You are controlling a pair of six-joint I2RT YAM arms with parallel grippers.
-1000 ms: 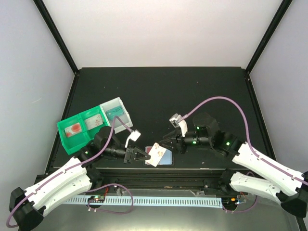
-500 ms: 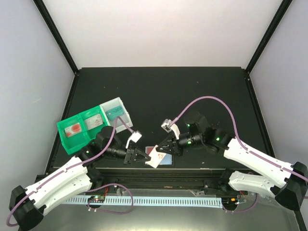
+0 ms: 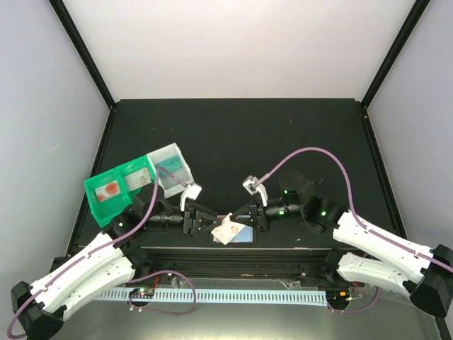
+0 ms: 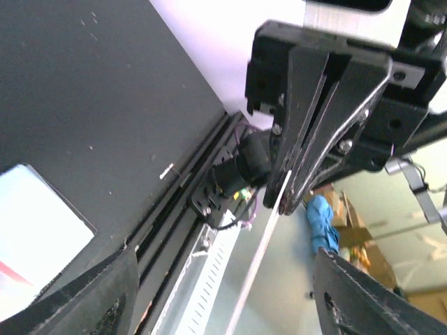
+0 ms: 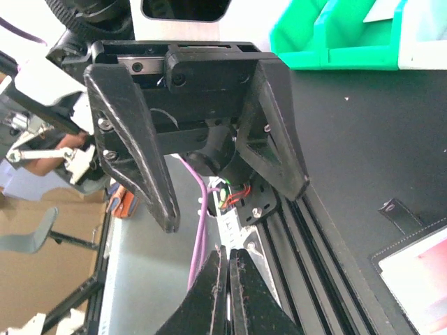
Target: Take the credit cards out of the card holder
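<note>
A pale credit card (image 3: pixel 225 231) with red print hangs tilted just above the card holder (image 3: pixel 244 236), which lies open and flat near the table's front edge. My right gripper (image 3: pixel 239 218) is shut on the card's right end. In the left wrist view the card (image 4: pixel 269 237) shows edge-on as a thin pale line running into those shut jaws. My left gripper (image 3: pixel 216 224) stands open around the card's left end, its fingers (image 4: pixel 91 300) wide apart and clear of it. The holder's pale panel (image 5: pixel 419 279) shows at the lower right of the right wrist view.
A green-and-clear compartment tray (image 3: pixel 113 190) with cards in it stands at the left, behind the left arm. A black rail (image 3: pixel 233 251) runs along the front edge right below the holder. The two grippers face each other, almost tip to tip.
My right gripper moved left to the card and shut on it. My left gripper, shut on the card before, has opened and let it go.
</note>
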